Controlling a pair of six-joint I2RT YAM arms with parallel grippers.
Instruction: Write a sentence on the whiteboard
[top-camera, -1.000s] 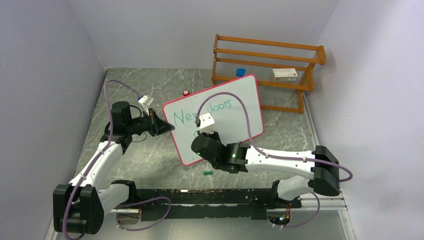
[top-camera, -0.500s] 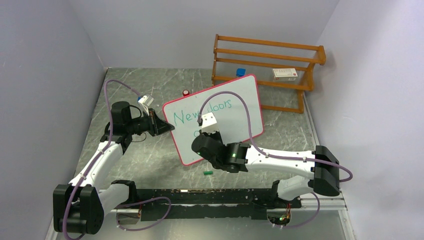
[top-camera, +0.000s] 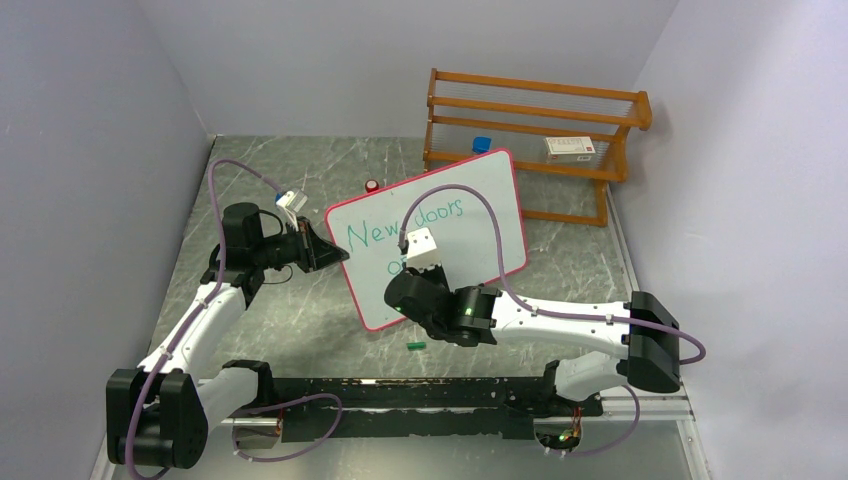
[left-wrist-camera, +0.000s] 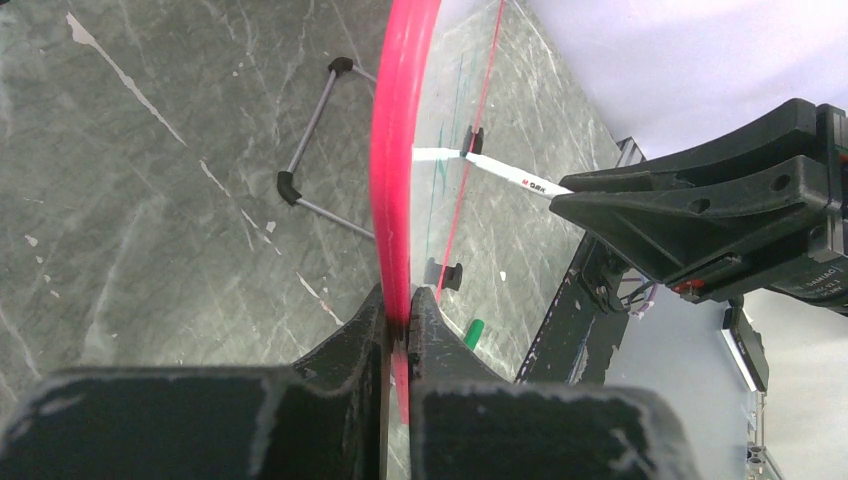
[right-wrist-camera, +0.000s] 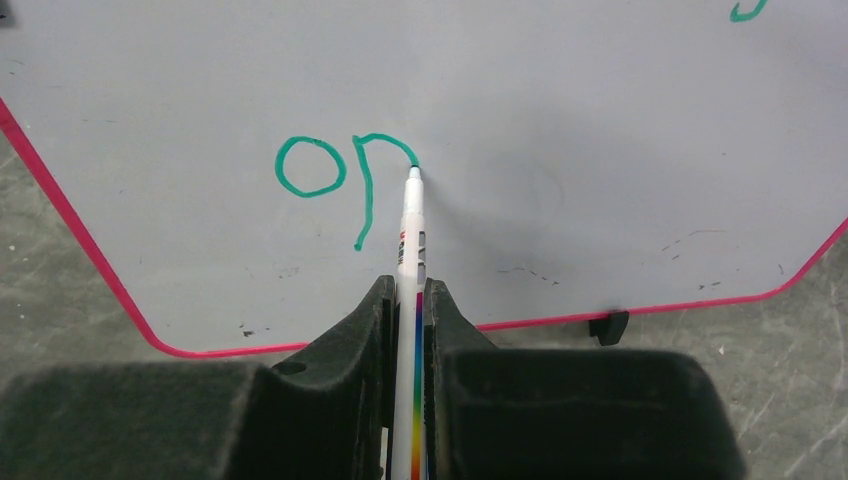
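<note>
Whiteboard (top-camera: 490, 215) propped on wire legs on marbled table (top-camera: 300, 320), mid-scene, in front of wooden rack (top-camera: 530, 130). Left gripper (left-wrist-camera: 400, 315) clamped on board's pink-red left rim, one finger on each side of edge. Right gripper (right-wrist-camera: 408, 290) closed on marker (right-wrist-camera: 411, 215); tip touches board face at end of "p" arch. Sentence (top-camera: 405, 222) in green: "New doors" on top line, "op" on second line, low left. Small green object (top-camera: 416, 346) lies on table just below board's near edge.
</note>
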